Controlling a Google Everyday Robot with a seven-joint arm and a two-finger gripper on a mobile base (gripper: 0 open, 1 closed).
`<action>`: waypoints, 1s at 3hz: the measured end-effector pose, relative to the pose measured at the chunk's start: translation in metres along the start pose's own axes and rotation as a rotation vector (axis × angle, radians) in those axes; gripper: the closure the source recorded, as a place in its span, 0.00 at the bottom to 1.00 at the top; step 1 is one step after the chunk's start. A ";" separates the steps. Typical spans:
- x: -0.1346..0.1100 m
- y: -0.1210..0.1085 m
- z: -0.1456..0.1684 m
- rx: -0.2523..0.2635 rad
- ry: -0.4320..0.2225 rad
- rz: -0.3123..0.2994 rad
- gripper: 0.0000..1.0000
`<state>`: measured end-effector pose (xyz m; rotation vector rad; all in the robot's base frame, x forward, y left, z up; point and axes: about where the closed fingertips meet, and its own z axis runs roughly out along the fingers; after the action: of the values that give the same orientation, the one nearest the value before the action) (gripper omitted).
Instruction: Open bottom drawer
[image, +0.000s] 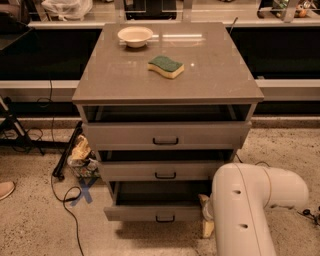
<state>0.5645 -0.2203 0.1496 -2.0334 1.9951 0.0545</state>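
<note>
The grey cabinet (167, 75) has three drawers, each with a small black bar handle. The bottom drawer (155, 212) stands pulled out furthest, with a dark gap showing above its front; its handle (165, 219) is at the lower middle. The middle drawer (162, 171) and top drawer (165, 135) are each out a little. My white arm (250, 210) fills the lower right. My gripper (206, 216) shows only as a pale yellowish piece at the bottom drawer's right end, mostly hidden behind the arm.
A green and yellow sponge (166, 66) and a white bowl (135, 36) sit on the cabinet top. A crumpled bag (82, 155) and black cables (65, 195) lie on the floor at the left. Dark shelving runs behind.
</note>
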 end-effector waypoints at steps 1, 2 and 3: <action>0.000 -0.002 0.002 -0.029 -0.003 0.018 0.27; 0.003 -0.001 0.000 -0.042 0.003 0.039 0.50; 0.016 0.013 -0.010 -0.052 0.007 0.083 0.73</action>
<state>0.5505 -0.2378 0.1537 -1.9837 2.1025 0.1178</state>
